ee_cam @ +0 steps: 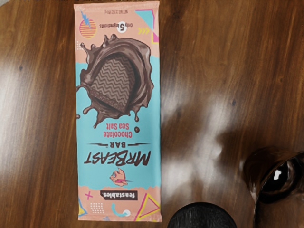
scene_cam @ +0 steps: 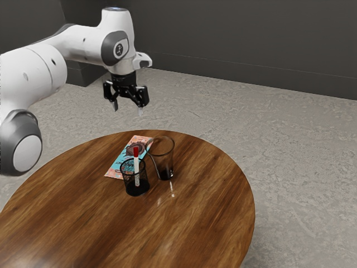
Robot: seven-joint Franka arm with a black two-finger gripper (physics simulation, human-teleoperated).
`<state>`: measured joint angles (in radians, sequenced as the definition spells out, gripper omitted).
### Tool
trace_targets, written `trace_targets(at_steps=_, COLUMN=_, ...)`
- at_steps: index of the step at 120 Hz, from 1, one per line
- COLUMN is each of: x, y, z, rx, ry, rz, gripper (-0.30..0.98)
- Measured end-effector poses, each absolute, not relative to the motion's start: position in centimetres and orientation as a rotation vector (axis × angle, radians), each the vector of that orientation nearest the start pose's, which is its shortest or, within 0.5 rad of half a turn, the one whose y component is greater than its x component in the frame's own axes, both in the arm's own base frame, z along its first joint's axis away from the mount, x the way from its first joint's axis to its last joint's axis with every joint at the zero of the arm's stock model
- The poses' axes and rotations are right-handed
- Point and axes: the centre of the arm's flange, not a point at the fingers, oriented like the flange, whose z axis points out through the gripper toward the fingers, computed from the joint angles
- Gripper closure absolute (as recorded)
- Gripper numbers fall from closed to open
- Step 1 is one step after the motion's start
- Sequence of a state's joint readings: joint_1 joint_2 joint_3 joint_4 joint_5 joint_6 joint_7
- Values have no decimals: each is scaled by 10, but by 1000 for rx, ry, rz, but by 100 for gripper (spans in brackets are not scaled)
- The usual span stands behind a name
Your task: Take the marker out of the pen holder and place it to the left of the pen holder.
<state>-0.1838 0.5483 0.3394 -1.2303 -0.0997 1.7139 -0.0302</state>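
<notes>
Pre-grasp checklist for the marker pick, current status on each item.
1. Gripper open, nothing between its fingers: ok.
2. Marker in pen holder, red end up and above the rim: ok.
3. Pen holder upright on table: ok.
4. Gripper down at marker: not ok, it hangs well above the table; probably needs to shift over the marker before descending.
5. Room for fingers beside glass: cannot tell; glass stands close by the pen holder.
6. Release spot left of pen holder: cannot tell; task doesn't say whose left.
</notes>
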Motion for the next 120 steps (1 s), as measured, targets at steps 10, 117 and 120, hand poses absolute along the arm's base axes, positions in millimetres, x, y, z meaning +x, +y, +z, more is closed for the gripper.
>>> trace_targets(at_steps=10, x=705, y=49, z=465, rx=-3077, ry=-253, rz=39, gripper=2)
trace_targets(at_steps=117, x=616, y=11, z=387, rx=-3179, ry=61, rz=-122, gripper=2)
trace_targets(at_steps=120, x=616, y=9, z=386, rx=-3177, ry=74, rz=-127, gripper=2)
